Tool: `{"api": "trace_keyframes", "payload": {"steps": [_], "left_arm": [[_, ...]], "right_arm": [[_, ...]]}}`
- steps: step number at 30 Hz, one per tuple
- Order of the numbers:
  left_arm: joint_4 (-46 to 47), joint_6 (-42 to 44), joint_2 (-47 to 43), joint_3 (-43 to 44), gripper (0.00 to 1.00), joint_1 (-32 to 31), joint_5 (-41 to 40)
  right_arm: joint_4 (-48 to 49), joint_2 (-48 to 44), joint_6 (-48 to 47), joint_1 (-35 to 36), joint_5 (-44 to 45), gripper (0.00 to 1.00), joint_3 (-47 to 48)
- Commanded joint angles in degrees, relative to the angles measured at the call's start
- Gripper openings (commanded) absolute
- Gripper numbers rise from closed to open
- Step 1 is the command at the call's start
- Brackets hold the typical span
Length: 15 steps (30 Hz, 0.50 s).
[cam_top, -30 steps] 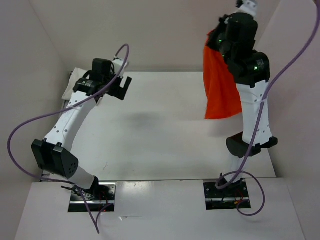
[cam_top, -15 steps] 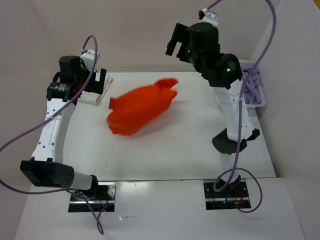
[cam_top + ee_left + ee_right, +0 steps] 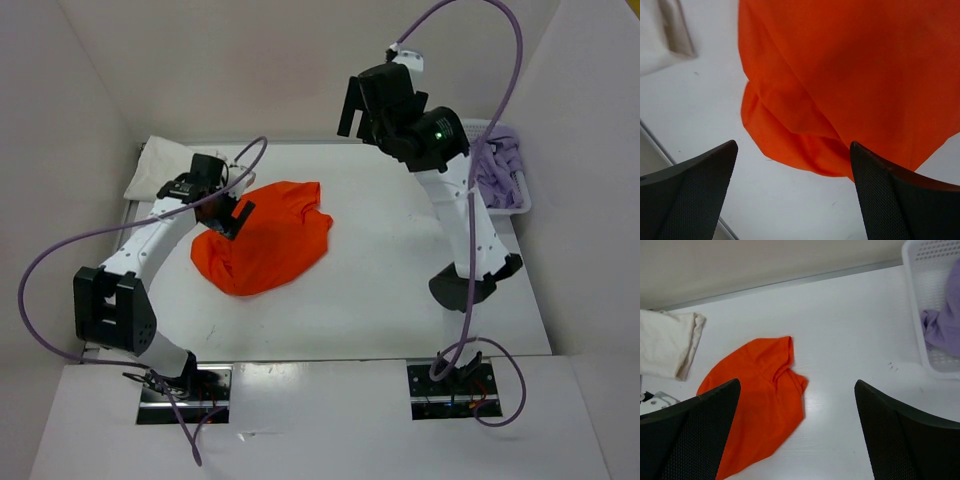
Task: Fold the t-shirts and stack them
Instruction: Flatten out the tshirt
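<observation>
Orange t-shirt (image 3: 265, 248) crumpled on table (image 3: 400, 280) — left gripper (image 3: 230, 215) above its edge, jaws apart

Open for passing across bare table (image 3: 400, 270) between orange t-shirt (image 3: 265, 245) and basket (image 3: 914, 305); blocked in far-left corner by cream t-shirt (image 3: 665, 350).

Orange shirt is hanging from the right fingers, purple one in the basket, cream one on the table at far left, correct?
No. The orange shirt lies crumpled on the table; the right fingers are open and empty, as the right wrist view shows. The purple shirt in the basket and cream shirt at far left are correct.
</observation>
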Motion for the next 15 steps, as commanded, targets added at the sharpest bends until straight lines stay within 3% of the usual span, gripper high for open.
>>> {"api": "trace_keyframes", "payload": {"steps": [1, 3, 6, 10, 13, 15], "left_arm": [[2.6, 0.3, -0.2, -0.8, 0.99, 0.6, 0.1], [3.1, -0.3, -0.2, -1.3, 0.99, 0.0, 1.7], [3.1, -0.3, 1.2, -1.9, 0.99, -1.1, 2.4], [3.1, -1.4, 1.5, -5.8, 0.99, -1.6, 1.3], [3.7, -2.0, 0.0, -8.0, 0.99, -1.6, 1.8], [3.7, -2.5, -0.7, -8.0, 0.99, -1.6, 1.8]], "right_arm": [[-0.6, -8.5, -0.8, 0.2, 4.3, 1.00, -6.0], [2.0, -12.6, -0.8, 0.2, 5.1, 1.00, -11.8], [8.7, -22.3, -1.4, 0.2, 4.3, 1.00, -28.5], [28.0, -37.3, -2.5, 0.2, -1.1, 1.00, -59.6], [34.9, -40.4, -1.6, 0.2, -6.4, 1.00, -74.0], [36.8, -39.2, -0.7, 0.2, -8.9, 1.00, -78.1]]}}
